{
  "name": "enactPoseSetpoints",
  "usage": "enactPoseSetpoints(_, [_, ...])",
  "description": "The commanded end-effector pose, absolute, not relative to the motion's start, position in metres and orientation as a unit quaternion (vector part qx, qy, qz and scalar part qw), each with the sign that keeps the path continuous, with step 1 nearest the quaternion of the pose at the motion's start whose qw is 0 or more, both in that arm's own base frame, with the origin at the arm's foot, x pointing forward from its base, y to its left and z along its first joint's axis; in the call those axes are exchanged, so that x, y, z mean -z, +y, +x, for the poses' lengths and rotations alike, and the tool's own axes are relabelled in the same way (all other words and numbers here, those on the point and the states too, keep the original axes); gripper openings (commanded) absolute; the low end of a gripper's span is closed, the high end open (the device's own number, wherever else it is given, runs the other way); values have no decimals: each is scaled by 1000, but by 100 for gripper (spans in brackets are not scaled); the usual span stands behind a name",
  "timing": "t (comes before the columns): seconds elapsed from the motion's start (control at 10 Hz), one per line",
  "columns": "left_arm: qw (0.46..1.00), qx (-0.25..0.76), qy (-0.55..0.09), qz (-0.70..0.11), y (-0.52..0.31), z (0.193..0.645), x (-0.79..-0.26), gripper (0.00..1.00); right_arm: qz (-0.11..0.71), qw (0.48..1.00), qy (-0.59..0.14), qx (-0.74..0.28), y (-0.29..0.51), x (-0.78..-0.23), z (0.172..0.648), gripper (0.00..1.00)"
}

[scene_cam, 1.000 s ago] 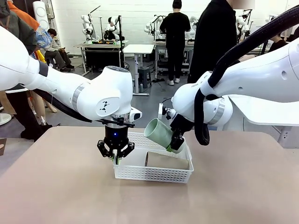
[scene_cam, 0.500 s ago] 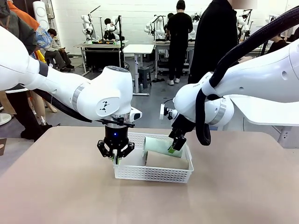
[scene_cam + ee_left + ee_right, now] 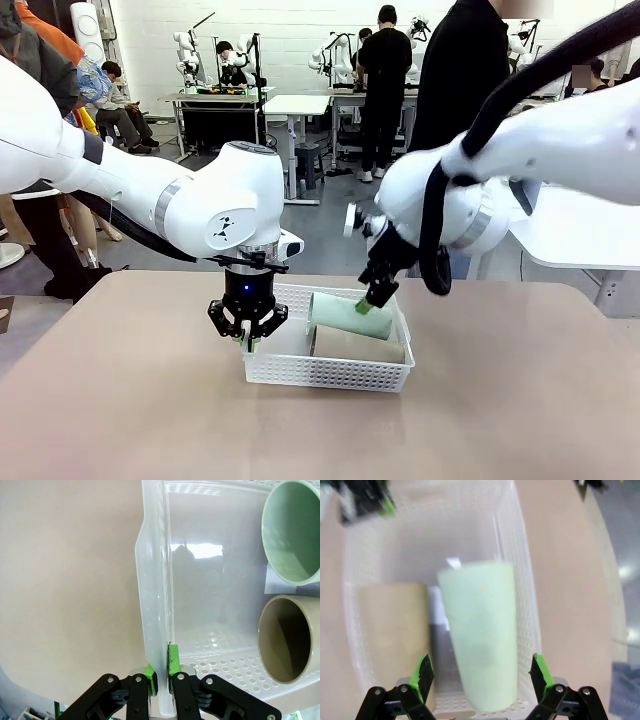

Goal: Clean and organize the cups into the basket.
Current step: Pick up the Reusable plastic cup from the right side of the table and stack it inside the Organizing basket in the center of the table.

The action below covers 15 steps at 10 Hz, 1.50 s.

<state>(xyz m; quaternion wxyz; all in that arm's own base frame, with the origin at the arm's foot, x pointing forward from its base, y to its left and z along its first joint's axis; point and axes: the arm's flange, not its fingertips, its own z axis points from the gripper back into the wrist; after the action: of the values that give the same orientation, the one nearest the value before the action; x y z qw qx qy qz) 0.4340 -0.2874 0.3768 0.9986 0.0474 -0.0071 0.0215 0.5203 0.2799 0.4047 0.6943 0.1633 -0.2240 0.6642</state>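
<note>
A second ago the right end effector [image 3: 368, 300] held the mint-green cup [image 3: 350, 315] tilted in the air over the basket [image 3: 330, 375]. That cup now lies on its side inside the basket, along the wall toward the far edge of the table [image 3: 130, 400]. The end effector has let go and risen slightly, its green-padded fingers spread wide just above the cup's closed end and clear of it. The right arm's elbow has also swung higher and nearer the camera. The tan cup [image 3: 358, 345] has not moved: it lies on its side just beside the mint one, along the basket's wall toward the near edge, and both mouths face the robot's left. The left end effector [image 3: 161, 667] is as it was, fingers pressed together on the basket's left end wall, pinching the thin plastic rim between the pads. The basket rests about midway across the pale beige matte table, nearer its far edge. A person [image 3: 460, 80] in black stands just beyond that edge. Behind are a grey floor, white walls, other work tables, someone else standing and people seated at the left.
</note>
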Motion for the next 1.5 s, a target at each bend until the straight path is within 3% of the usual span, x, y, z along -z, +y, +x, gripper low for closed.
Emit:
enactPoseSetpoints(0.0, [999, -22, -9, 46, -288, 434, -379, 0, 251, 668, -273, -645, 202, -465, 487, 100])
enactPoseSetpoints(0.3, [999, -22, -9, 46, -288, 434, -379, 0, 356, 603, -347, -624, 56, -481, 466, 100])
enactPoseSetpoints(0.5, [999, -22, -9, 46, -288, 434, -379, 0, 421, 548, -393, -606, -17, -462, 471, 100])
enactPoseSetpoints(0.7, [999, -22, -9, 46, -288, 434, -379, 0, 460, 525, -440, -565, -68, -433, 472, 100])
enactPoseSetpoints(1.1, [999, -22, -9, 46, -288, 434, -379, 0, 447, 558, -489, -500, -136, -377, 482, 100])
enactPoseSetpoints(1.4, [999, -22, -9, 46, -288, 434, -379, 0, 413, 591, -468, -512, -137, -369, 485, 100])
